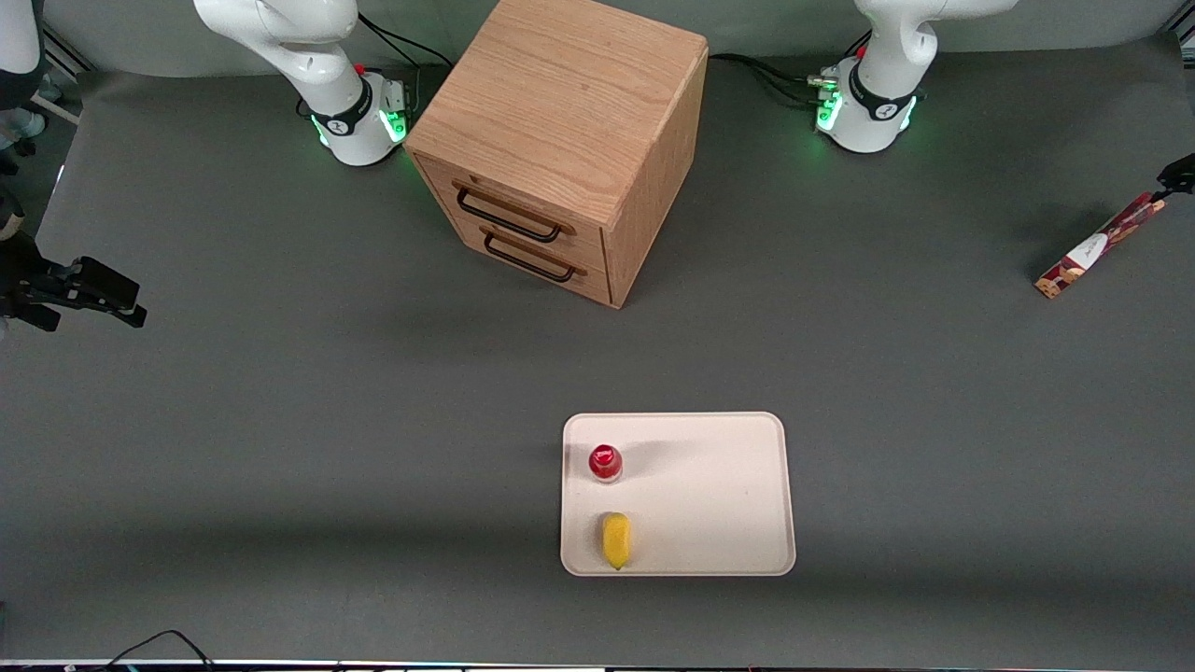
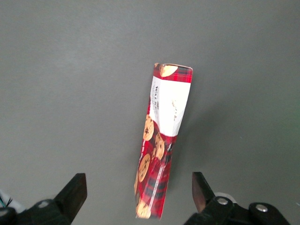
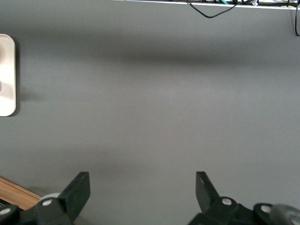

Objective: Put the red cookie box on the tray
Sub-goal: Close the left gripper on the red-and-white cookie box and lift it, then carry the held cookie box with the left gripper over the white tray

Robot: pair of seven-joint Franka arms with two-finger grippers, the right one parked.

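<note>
Now: our open tool hangs over the cookie box, well away from the tray

Seen from the front, the red cookie box lies on the grey surface at the working arm's end, set at a slant, with a white patch near its middle. Our tool shows only as a dark shape at the picture's edge, just beside the box's end that is farther from the front camera. In the left wrist view, the tool has its two fingers spread wide apart, with the box between them and touching neither. We judge the box is not yet gripped.

The tray sits nearer the front camera, well apart from the box. A small red-capped bottle and a yellow item already stand on it, both along the side toward the parked arm. A wooden drawer cabinet stands between the two arm bases.

What could go wrong, in our judgement: the tool appears to sit near one end of the long box, so a grip there may let the box swing or slip during the carry. A careless set-down could also knock the bottle over, so the bare part of the tray is the safer spot.
</note>
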